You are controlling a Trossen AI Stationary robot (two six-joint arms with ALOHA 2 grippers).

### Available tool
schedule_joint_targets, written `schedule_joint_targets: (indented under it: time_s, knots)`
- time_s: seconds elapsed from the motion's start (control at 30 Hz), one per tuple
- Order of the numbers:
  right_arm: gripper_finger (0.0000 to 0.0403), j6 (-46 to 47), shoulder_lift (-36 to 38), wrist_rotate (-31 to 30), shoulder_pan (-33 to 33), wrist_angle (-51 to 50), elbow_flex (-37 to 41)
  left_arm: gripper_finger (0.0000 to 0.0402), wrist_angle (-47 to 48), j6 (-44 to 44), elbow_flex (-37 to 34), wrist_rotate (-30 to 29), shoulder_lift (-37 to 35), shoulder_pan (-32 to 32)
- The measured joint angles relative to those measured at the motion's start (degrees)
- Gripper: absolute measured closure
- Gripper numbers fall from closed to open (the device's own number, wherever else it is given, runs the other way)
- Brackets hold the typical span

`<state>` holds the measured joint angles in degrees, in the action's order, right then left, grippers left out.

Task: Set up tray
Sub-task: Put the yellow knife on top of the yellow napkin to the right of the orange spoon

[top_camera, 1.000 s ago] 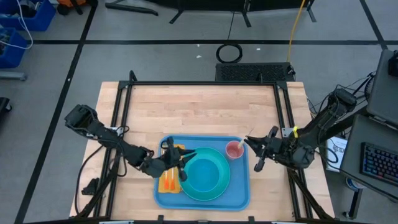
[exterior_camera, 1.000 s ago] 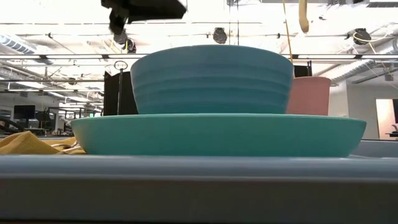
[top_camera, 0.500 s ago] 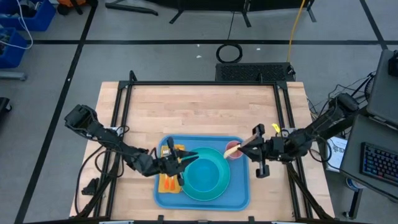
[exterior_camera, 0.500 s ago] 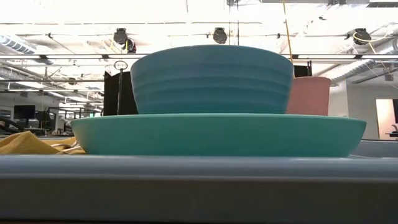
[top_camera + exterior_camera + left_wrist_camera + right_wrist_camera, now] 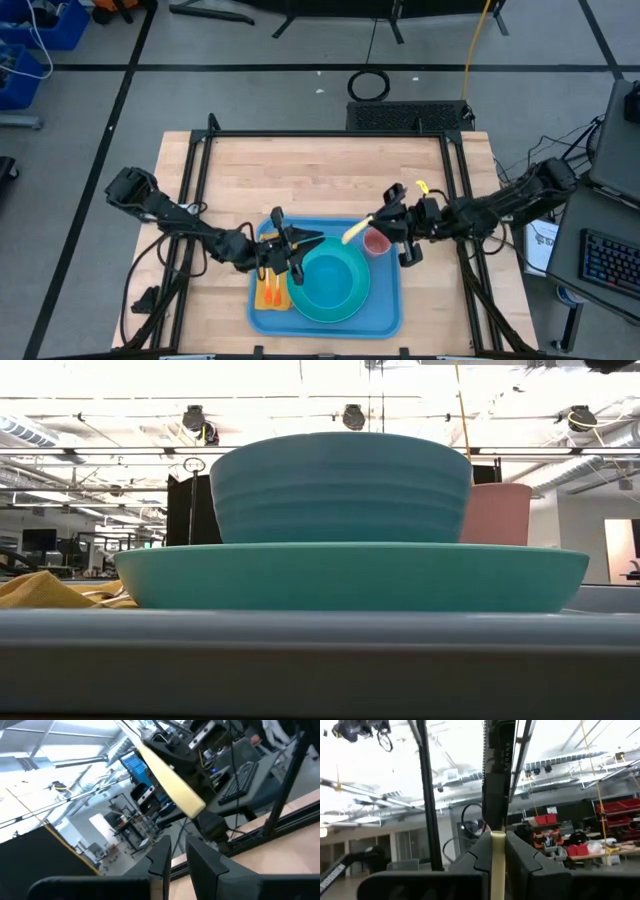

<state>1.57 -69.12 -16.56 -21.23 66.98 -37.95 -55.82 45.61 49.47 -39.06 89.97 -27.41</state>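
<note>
The large blue tray [image 5: 388, 312] lies at the table's near middle. On it a turquoise plate [image 5: 350, 575] carries a blue-green bowl [image 5: 340, 485], and a pink cup [image 5: 377, 243] stands at the tray's far right corner. Orange utensils [image 5: 270, 293] lie on the tray's left part, and a yellow cloth [image 5: 40, 590] shows there too. My right gripper [image 5: 386, 218] is just beyond the cup, shut on a pale yellow stick-like utensil [image 5: 358, 230]. My left gripper [image 5: 315, 240] hovers above the tray's far left part. It points right, is open by a narrow gap and holds nothing. My right gripper pinches the pale yellow utensil between its two fingers [image 5: 485, 852] near its middle [image 5: 498, 851]. It comes level from the table's right, and the utensil lies across the fingers. It is lifted clear, its handle end [image 5: 348, 237] above the tray's far edge, left of the cup.
The wooden table top [image 5: 320, 170] beyond the tray is bare wood. Black frame rails [image 5: 200, 180] run along its left, right and far edges. A keyboard [image 5: 610, 262] and cables sit off the table to the right.
My right gripper has moved toward the table's left and a little toward the far edge. It has carried the pale yellow utensil from right of the cup to above the tray's far edge. My left gripper has risen out of the low view and shifted slightly right and toward the far edge.
</note>
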Motion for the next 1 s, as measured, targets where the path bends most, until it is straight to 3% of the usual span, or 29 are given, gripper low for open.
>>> schedule_joint_targets:
  time_s: [0.17,0.47,0.73,1.0]
  knots:
    - [0.0385,2.29,-2.21,3.41,2.82,3.03,0.02,0.0324,-1.69,4.11,0.00,1.70,0.00,1.29]
    - [0.0385,3.35,-4.17,7.73,4.99,11.38,0.02,0.0233,-2.59,4.47,0.00,0.06,0.00,2.15]
    - [0.0385,9.67,-6.75,9.45,9.69,15.97,-0.06,0.0227,-6.36,13.56,0.00,4.54,0.00,4.12]
    - [0.0385,13.33,-10.33,10.94,12.72,16.35,-2.87,0.0227,-6.23,12.44,0.00,6.66,0.00,6.51]
